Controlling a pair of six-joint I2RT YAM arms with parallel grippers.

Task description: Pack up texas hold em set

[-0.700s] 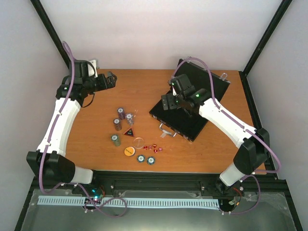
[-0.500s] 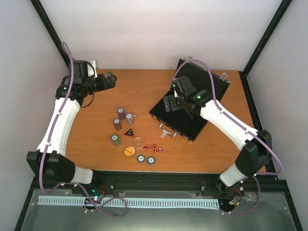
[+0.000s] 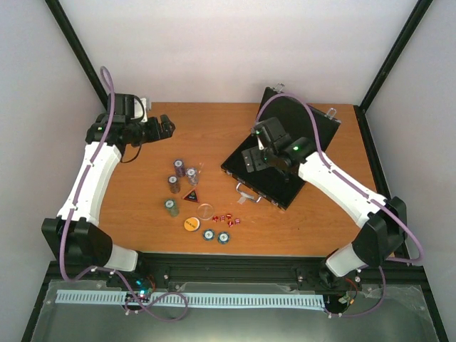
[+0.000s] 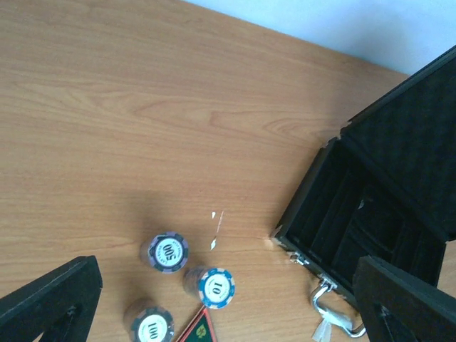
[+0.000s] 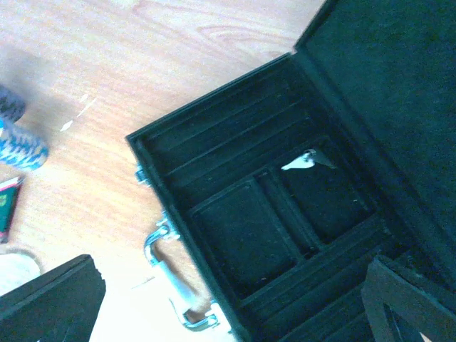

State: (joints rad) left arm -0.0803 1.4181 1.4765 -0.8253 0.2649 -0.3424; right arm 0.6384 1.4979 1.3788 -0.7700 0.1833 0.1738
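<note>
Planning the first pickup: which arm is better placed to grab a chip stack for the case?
Left, probably: its open jaws face the chip stacks, seen between them in its wrist view. The right arm holds its jaws over the open case, chips at its view's edge.

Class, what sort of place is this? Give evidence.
Likely a robot lab cell: white left arm and right arm bolted at a brown wooden table inside white walls and black frame posts.

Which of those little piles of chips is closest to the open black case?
The blue-and-white pile marked 10, standing just left of the case and its front corner. The purple pile beside it and the rest stand farther off.
</note>
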